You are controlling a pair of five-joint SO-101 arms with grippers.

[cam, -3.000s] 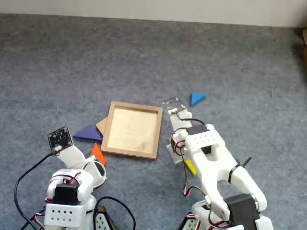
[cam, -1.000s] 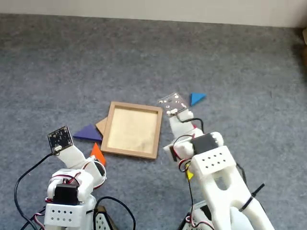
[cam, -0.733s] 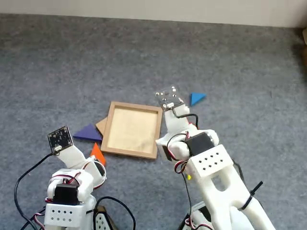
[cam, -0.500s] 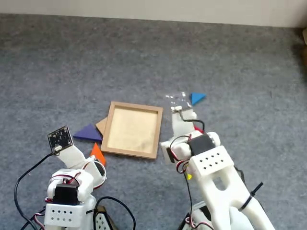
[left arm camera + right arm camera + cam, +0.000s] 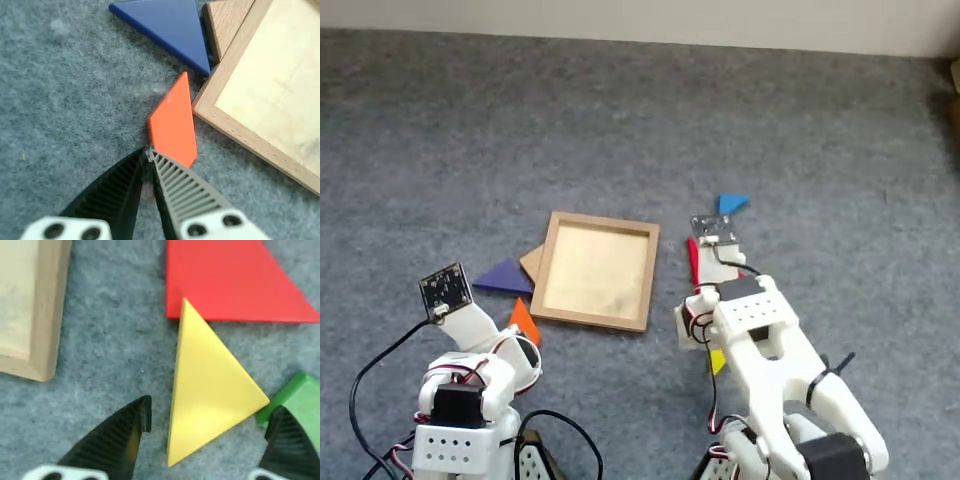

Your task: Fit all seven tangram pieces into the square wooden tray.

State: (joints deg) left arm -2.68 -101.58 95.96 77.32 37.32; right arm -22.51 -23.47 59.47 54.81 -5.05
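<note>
The square wooden tray (image 5: pixel 552 268) lies with nothing in it, its rim (image 5: pixel 235 131) and corner (image 5: pixel 36 315) showing in the wrist views. My left gripper (image 5: pixel 148 152) is shut, its tips touching a corner of the orange parallelogram (image 5: pixel 172 125) beside the tray. Past it lie a dark blue triangle (image 5: pixel 165 27) and a plain wooden piece (image 5: pixel 225 22). My right gripper (image 5: pixel 211 412) is open, astride the yellow triangle (image 5: pixel 205 390). A red triangle (image 5: pixel 230 280) touches the yellow one's tip, and a green piece (image 5: pixel 300 395) lies by one finger.
A small blue triangle (image 5: pixel 730 204) lies apart on the grey carpet, to the tray's upper right. The right arm (image 5: pixel 750 320) covers most of the red (image 5: pixel 693 262) and yellow (image 5: pixel 717 360) pieces from above. The left arm (image 5: pixel 470 328) stands at the tray's lower left.
The right arm's wrist swung toward the tray, then back to the right, and the red piece now shows beside it. The left arm and all pieces but the yellow one stayed put.
</note>
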